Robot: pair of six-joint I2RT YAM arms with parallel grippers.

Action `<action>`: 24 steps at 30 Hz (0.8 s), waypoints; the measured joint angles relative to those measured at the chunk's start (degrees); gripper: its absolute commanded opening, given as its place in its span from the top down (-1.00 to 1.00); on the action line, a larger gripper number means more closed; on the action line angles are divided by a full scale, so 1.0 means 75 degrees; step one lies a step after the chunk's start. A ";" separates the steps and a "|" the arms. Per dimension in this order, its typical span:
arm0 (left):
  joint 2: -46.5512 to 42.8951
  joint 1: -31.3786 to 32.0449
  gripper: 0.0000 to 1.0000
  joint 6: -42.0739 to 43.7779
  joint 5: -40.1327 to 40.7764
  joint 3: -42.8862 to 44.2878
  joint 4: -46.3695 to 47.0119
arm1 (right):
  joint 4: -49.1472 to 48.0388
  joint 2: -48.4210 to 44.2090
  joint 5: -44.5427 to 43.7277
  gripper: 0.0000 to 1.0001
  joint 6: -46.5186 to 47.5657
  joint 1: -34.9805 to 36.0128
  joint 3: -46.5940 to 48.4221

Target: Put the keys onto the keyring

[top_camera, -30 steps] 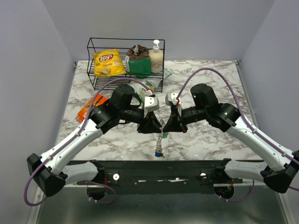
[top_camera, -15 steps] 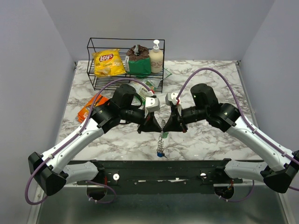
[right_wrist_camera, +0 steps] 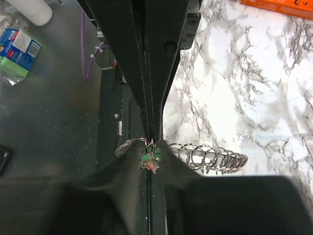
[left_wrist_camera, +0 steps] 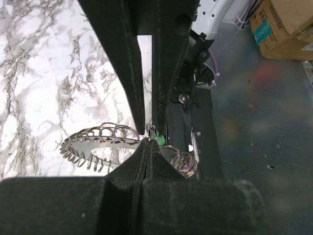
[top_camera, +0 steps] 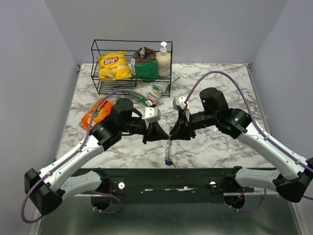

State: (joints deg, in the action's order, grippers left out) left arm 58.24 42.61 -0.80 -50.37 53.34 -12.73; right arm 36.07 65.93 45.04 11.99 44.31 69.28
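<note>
The keyring (top_camera: 168, 152), a pale spiral coil, hangs between the two gripper tips above the table's near edge, with a small blue bit (top_camera: 167, 163) at its lower end. My left gripper (top_camera: 161, 134) is shut, and its tips pinch the coil's wire; the left wrist view shows the coil (left_wrist_camera: 98, 142) and a green key head (left_wrist_camera: 156, 137) just past the tips (left_wrist_camera: 149, 141). My right gripper (top_camera: 173, 134) faces it tip to tip, slightly open. In the right wrist view, green and red key heads (right_wrist_camera: 150, 161) sit between its tips (right_wrist_camera: 150, 146), with the coil (right_wrist_camera: 212, 157) alongside.
A black wire rack (top_camera: 95, 54) at the back holds a yellow chips bag (top_camera: 112, 66), a green bag (top_camera: 145, 66) and a soap bottle (top_camera: 163, 59). An orange flat packet (top_camera: 95, 112) lies at the left. A small packet (top_camera: 151, 91) lies before the rack. A black rail (top_camera: 166, 176) runs along the near edge.
My left arm has shifted only slightly, and its wrist has turned, while its tips stay against the right gripper's. The right arm has hardly moved. The coil still hangs.
</note>
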 measured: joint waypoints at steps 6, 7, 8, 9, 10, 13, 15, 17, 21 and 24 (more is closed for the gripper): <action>-0.0297 0.0000 1.00 -0.0565 0.0152 -0.0726 0.1221 | -0.0143 -0.0064 -0.0015 -0.23 -0.0038 0.0000 0.0003; -0.0332 0.0000 1.00 -0.0653 0.0181 -0.0816 0.1387 | -0.0160 -0.0093 -0.0017 -0.28 -0.0058 0.0000 0.0003; -0.0350 0.0000 1.00 -0.0758 0.0236 -0.0874 0.1620 | -0.0184 -0.0128 -0.0029 -0.36 -0.0050 -0.0003 0.0003; -0.0414 0.0000 1.00 -0.0831 0.0254 -0.1035 0.1778 | -0.0213 -0.0175 -0.0044 -0.39 -0.0064 0.0000 0.0003; -0.0452 0.0000 1.00 -0.0903 0.0283 -0.1128 0.1970 | -0.0230 -0.0227 -0.0067 -0.42 -0.0082 0.0000 0.0003; -0.0667 0.0000 1.00 -0.1163 0.0452 -0.1553 0.2754 | -0.0315 -0.0452 -0.0192 -0.47 -0.0119 0.0000 0.0003; -0.0833 0.0000 1.00 -0.1306 0.0586 -0.1848 0.3252 | -0.0417 -0.0673 -0.0353 -0.50 -0.0169 0.0000 -0.0006; -0.1008 0.0000 1.00 -0.1460 0.0726 -0.2154 0.3751 | -0.0615 -0.0962 -0.0583 -0.52 -0.0259 0.0000 -0.0050; -0.1317 0.0003 1.00 -0.1728 0.1075 -0.2655 0.4765 | -0.1043 -0.1591 -0.1032 -0.54 -0.0452 0.0000 -0.0283; -0.1480 0.0000 1.00 -0.1941 0.1320 -0.2949 0.5470 | -0.1306 -0.1851 -0.1212 -0.54 -0.0577 0.0000 -0.0353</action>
State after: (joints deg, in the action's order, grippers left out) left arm 47.13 42.61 -15.35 -40.47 31.22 28.29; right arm 26.28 52.05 35.94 7.66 44.31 66.63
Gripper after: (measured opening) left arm 0.008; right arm 0.768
